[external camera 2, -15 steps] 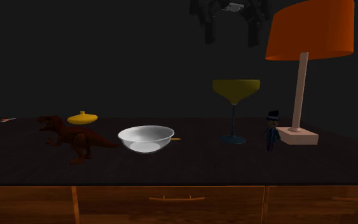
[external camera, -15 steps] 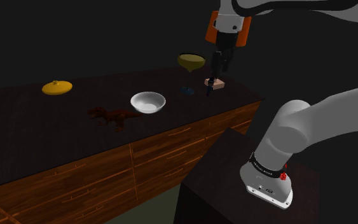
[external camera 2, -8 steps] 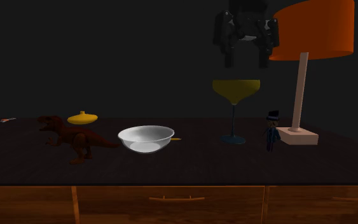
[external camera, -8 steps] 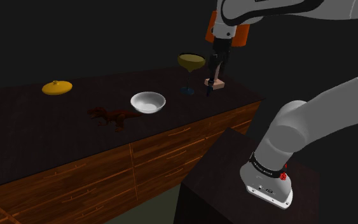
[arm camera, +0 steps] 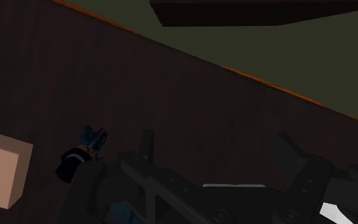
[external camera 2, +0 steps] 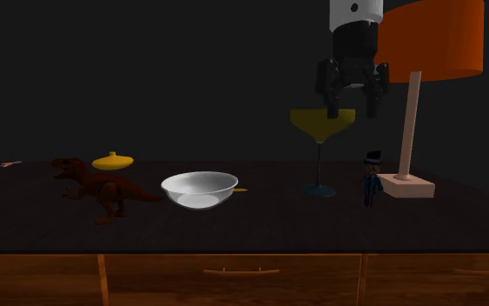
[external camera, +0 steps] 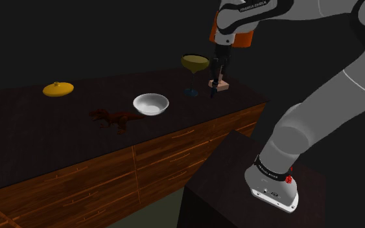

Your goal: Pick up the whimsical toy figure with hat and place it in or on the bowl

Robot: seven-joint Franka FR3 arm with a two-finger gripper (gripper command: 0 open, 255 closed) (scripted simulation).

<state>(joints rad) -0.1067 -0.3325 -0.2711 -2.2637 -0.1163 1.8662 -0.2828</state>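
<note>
The dark stand (external camera: 226,175) sits nearest. From it the white arm (external camera: 297,129) climbs, folds back at a high elbow and reaches across to the lamp (external camera 2: 425,39), with the wrist turned so the hand points straight down at the counter (external camera: 58,133). The black gripper (external camera 2: 353,111) hangs in the air level with the lower rim of the lamp's orange shade, just off its glass-side edge. Its fingers (external camera 2: 331,104) are spread apart and hold nothing.

Below it the toy figure (external camera 2: 372,178), small, dark blue and wearing a hat, stands upright on the counter just beside the lamp's pale square base. In the wrist view the toy figure (arm camera: 82,153) lies outside the spread fingers, between them and the lamp's base, not inside the gap.

A stemmed glass (external camera 2: 321,122) with an olive cup stands near the lamp. The white bowl (external camera 2: 199,189) is well apart from the lamp, past the glass. A brown dinosaur (external camera 2: 99,185) and a yellow lid (external camera 2: 112,161) lie farther from the lamp again.
</note>
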